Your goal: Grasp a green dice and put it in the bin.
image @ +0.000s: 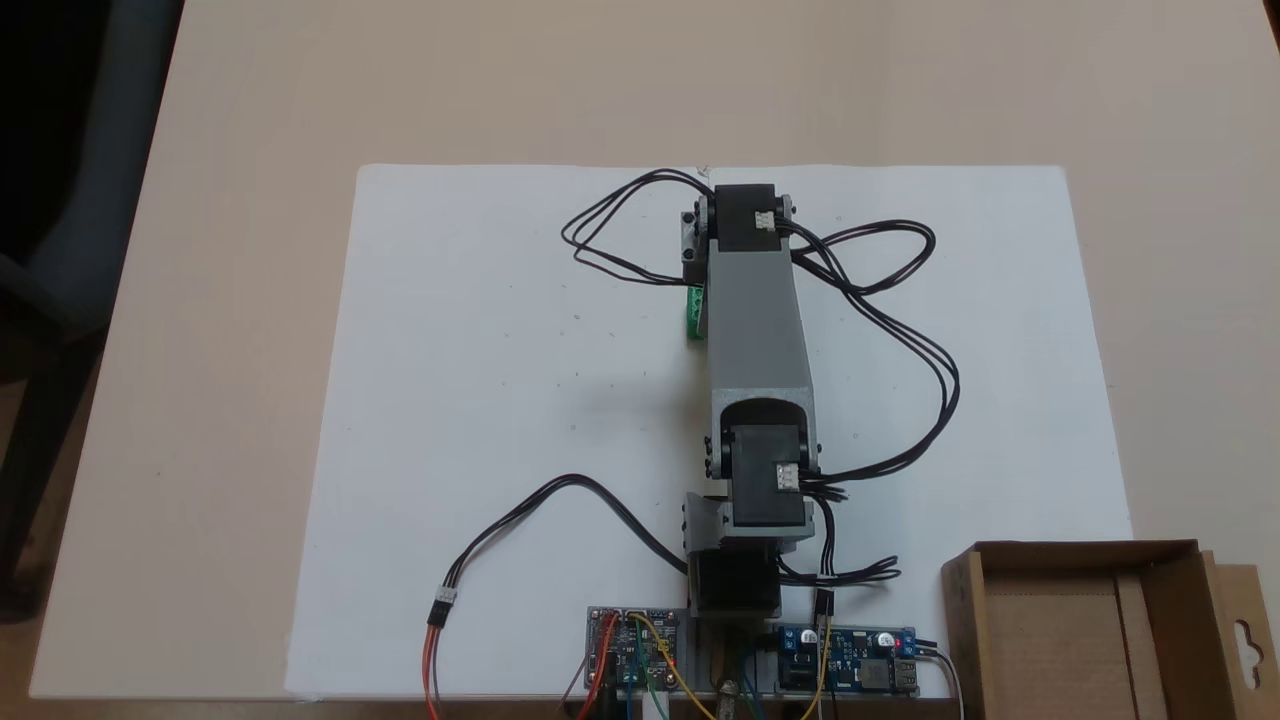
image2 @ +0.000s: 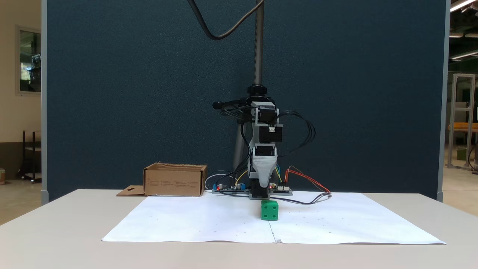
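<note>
The green dice (image2: 269, 210) rests on the white paper (image2: 194, 220), a little in front of the arm. From above, only a sliver of the dice (image: 694, 312) shows beside the grey forearm (image: 755, 320). My gripper (image2: 264, 186) points straight down just behind the dice and slightly above it, not touching it. Its jaws look like one grey wedge, so their state is unclear. The bin (image: 962, 620) is a shallow brown cardboard box at the lower right of the view from above. From the front the bin (image2: 174, 181) stands at the left, with nothing visible inside.
Two circuit boards (image: 635, 645) (image: 850, 660) with coloured wires flank the arm's base. Black cables (image: 900, 330) loop over the paper on both sides of the arm. The bin's flap (image: 1245, 640) has a keyhole slot. A pole (image2: 258, 45) rises behind the arm.
</note>
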You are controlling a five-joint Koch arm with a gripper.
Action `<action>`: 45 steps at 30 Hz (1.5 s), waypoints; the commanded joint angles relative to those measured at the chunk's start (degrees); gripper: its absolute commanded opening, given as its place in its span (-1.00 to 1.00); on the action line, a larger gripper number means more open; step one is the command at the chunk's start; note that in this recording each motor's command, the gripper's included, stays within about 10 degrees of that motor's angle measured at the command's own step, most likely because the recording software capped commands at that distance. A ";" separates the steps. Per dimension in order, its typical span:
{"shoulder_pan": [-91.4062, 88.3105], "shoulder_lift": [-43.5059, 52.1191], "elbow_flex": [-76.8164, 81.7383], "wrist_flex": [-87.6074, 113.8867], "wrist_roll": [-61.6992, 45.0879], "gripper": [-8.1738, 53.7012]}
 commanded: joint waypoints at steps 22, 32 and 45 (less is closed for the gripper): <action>-2.37 -3.60 5.19 -8.88 4.04 0.68; -2.99 -6.94 5.19 -11.25 4.48 0.67; -3.08 -12.13 5.19 -14.85 4.48 0.66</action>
